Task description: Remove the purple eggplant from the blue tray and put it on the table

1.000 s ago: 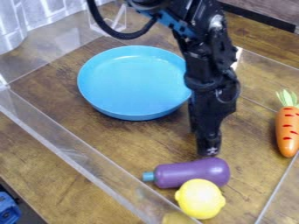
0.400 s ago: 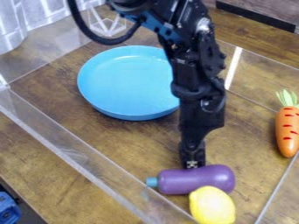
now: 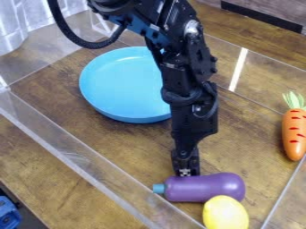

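Right up against the purple eggplant (image 3: 205, 188), the gripper (image 3: 187, 171) points straight down, its dark fingertips at the eggplant's upper edge, over toward the teal stem-cap end! How wide are the jaws? From this angle I cannot tell; the fingers overlap into one dark column, and no gap shows between them. Nothing can be made out held in them, and whether the tips truly press on the purple skin or sit just beside it is too close to call.

And the eggplant itself? It lies on its side on the table (image 3: 114, 152), outside the blue tray (image 3: 124, 85), stem cap toward the left of the view, glossy body stretching right. Just below the eggplant's right half, at the bottom of the view, sits the yellow lemon (image 3: 225, 214), the two so close that they seem to touch. Up and to the right of the eggplant, well apart from it, lies the orange carrot (image 3: 294, 134), green top uppermost in the view. Above and left of the eggplant, also well apart, is that round tray, its right side partly hidden behind the black arm (image 3: 180, 54).
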